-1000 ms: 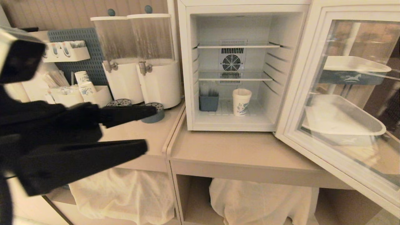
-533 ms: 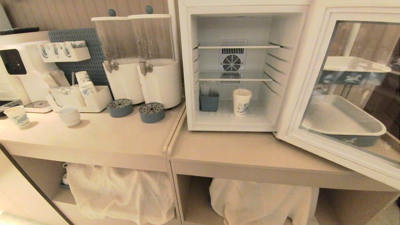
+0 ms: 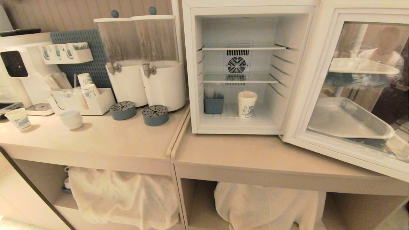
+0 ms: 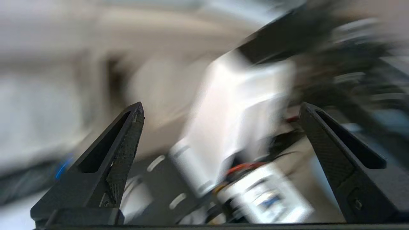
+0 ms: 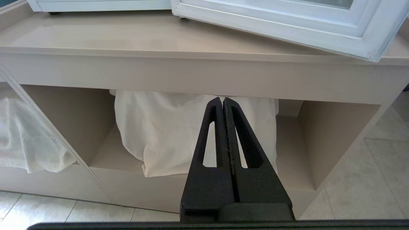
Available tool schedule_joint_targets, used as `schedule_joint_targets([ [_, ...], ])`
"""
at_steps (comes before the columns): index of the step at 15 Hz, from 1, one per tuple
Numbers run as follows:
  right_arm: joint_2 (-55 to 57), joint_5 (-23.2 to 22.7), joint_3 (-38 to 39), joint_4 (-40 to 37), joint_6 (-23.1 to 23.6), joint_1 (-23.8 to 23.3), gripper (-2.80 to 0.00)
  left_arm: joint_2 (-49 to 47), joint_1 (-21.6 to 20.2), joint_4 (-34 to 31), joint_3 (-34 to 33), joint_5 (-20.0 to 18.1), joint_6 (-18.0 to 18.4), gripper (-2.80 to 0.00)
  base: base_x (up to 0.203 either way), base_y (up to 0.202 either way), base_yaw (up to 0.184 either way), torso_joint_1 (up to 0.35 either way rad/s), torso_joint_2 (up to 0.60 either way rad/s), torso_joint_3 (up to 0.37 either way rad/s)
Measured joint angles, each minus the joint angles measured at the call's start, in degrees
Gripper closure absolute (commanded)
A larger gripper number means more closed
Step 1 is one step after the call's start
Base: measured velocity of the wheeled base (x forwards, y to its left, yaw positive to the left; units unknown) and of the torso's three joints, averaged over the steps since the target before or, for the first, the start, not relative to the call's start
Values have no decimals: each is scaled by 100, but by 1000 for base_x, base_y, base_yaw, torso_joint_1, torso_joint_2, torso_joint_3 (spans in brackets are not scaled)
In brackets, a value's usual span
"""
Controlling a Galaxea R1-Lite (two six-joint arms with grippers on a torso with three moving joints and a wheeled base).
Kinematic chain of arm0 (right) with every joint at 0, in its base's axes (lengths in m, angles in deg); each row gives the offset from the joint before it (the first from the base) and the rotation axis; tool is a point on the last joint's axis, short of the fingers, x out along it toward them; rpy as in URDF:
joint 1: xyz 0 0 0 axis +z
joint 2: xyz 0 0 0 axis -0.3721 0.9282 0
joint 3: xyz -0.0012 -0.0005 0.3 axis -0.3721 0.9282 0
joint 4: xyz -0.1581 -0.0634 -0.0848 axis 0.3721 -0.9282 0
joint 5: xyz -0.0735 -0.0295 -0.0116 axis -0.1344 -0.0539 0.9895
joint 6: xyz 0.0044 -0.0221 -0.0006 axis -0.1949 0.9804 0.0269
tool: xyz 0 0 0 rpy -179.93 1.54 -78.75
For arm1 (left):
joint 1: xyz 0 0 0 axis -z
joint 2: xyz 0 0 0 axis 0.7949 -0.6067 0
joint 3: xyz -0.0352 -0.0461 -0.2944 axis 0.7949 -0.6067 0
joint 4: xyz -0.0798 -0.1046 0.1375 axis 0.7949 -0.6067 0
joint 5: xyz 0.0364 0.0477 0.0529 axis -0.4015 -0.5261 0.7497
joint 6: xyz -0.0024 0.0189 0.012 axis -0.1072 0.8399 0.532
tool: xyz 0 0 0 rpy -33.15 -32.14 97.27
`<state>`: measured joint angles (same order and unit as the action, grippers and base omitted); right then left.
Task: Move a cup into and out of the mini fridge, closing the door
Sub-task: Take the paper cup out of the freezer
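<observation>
The cup (image 3: 247, 104), tall white paper with a blue print, stands upright on the floor of the mini fridge (image 3: 190, 80). The door (image 3: 311, 83) hangs wide open to the right, and its glass mirrors the room. Neither arm shows in the head view. My left gripper (image 4: 221, 107) is open and empty, far from the fridge, with only blurred surroundings in the left wrist view. Low in front of the counter, my right gripper (image 5: 222, 99) is shut on nothing, below the door's bottom edge (image 5: 271, 22).
A blue holder (image 3: 213, 103) stands beside the cup inside the fridge. The left counter carries a short paper cup (image 3: 18, 119), a white mug (image 3: 71, 118), two dispensers (image 3: 142, 64) and two drip trays (image 3: 155, 115). Cloth bundles (image 3: 124, 198) fill the shelves below.
My left arm, which covered the left of the head view a second ago, has pulled out of it. The door has swung further open to the right.
</observation>
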<state>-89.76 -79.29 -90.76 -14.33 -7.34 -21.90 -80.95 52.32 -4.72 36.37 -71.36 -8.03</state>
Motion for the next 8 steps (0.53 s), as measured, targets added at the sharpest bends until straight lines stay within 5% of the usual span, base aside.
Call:
schedule_joint_targets([
  [2,0,0,0,11,-1,-2,0,127,-2,338,-915,821,144,-280,0,0,0,0,0,0],
  [4,0,0,0,4,-2,-2,0,184,-5,1480,-1900,1508,332,-280,0,0,0,0,0,0],
  [8,0,0,1,10,-1,-5,0,209,-8,4084,-3570,1830,781,-280,0,0,0,0,0,0],
])
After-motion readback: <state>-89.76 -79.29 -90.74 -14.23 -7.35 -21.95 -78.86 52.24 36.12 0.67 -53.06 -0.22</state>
